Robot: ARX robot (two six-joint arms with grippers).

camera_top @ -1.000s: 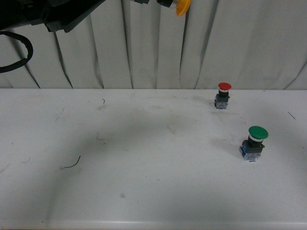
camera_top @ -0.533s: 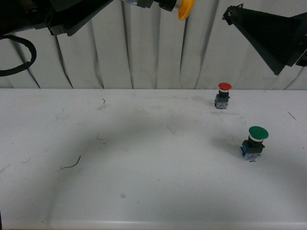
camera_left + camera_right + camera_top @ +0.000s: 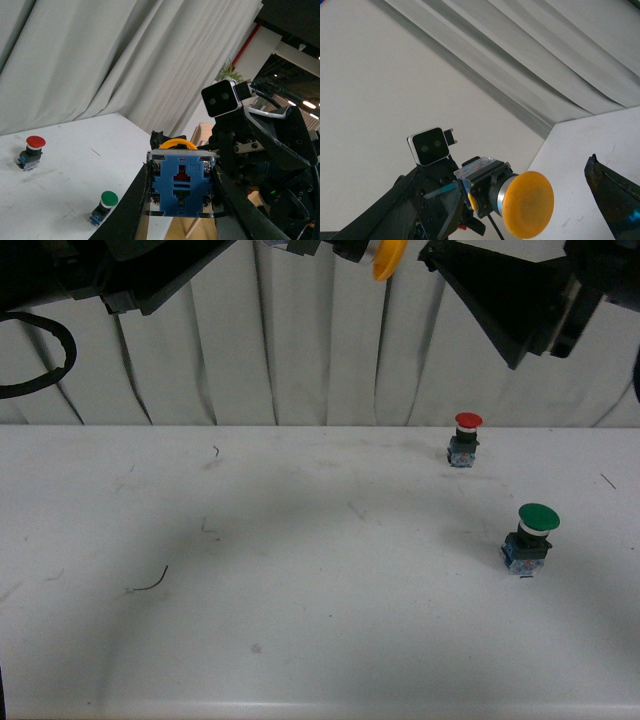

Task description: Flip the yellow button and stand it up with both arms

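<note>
My left gripper is shut on the yellow button and holds it high above the table at the top of the front view. The cap points right, toward my right gripper. That gripper is open, a dark wedge just right of the cap and apart from it. In the left wrist view the button's blue contact block faces the camera between the two fingers, and the right arm is behind it. In the right wrist view the orange cap faces the camera, with one right finger beside it.
A red-capped button stands at the back right of the white table. A green-capped button stands nearer on the right. Both also show in the left wrist view, the red one and the green one. A pale curtain hangs behind.
My right gripper has come into view from the upper right and moved left, close to the yellow button's cap. My left gripper has held the button still.
</note>
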